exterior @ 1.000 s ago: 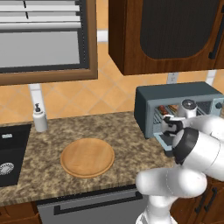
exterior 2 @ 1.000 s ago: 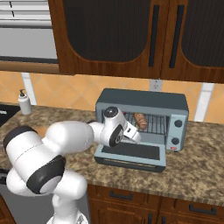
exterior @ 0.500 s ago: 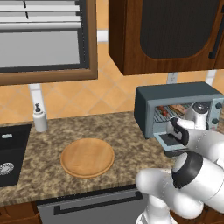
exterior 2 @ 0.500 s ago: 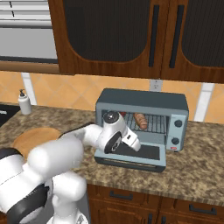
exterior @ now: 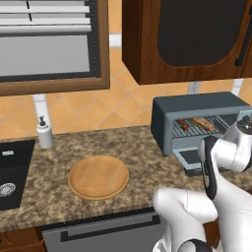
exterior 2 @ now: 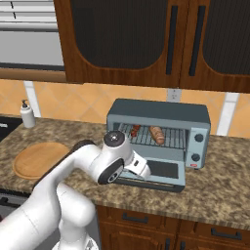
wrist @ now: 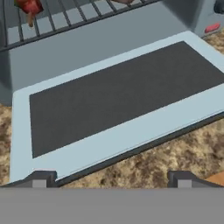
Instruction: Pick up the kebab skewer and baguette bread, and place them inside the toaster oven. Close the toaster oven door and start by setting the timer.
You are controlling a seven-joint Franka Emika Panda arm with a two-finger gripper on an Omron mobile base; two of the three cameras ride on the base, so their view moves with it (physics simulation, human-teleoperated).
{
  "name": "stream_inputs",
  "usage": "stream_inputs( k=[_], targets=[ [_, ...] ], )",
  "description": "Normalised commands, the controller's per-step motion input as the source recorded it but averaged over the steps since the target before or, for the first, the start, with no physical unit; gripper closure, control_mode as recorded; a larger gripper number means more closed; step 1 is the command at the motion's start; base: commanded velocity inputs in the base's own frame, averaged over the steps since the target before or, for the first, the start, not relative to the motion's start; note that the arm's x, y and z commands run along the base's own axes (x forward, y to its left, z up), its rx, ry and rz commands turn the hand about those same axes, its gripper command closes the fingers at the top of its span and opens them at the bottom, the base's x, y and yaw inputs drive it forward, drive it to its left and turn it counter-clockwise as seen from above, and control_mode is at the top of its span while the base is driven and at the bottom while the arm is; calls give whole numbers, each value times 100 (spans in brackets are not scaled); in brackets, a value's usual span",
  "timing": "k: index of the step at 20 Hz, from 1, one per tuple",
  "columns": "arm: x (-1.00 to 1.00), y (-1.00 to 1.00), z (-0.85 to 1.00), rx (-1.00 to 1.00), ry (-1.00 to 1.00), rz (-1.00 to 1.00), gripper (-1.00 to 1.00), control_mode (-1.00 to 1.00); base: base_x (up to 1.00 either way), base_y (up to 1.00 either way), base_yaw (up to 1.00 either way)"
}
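Toaster oven on counter, door dropped flat, skewer beside bread on rack, hand wide open, empty, above door's front edge

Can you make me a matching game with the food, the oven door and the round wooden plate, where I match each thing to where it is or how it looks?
Things:
1. kebab skewer
2. baguette bread
3. toaster oven door
4. wooden plate

Places or states:
A. bare on the counter, away from the oven
B. folded down flat and open
C. on the wire rack, left side as the right base view shows it
D. on the wire rack, right of the other food in the same view

Pairs: 1-C, 2-D, 3-B, 4-A
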Motion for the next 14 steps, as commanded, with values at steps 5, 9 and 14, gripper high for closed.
stream_inputs(
  k=[5,9,14],
  targets=[
    [-50,46,-4,0,20,14,-100,-100,0,0,0],
    [-9,26,-8,0,19,9,-100,-100,0,0,0],
    [-6,2,-31,0,3,10,-100,-100,0,0,0]
  ],
)
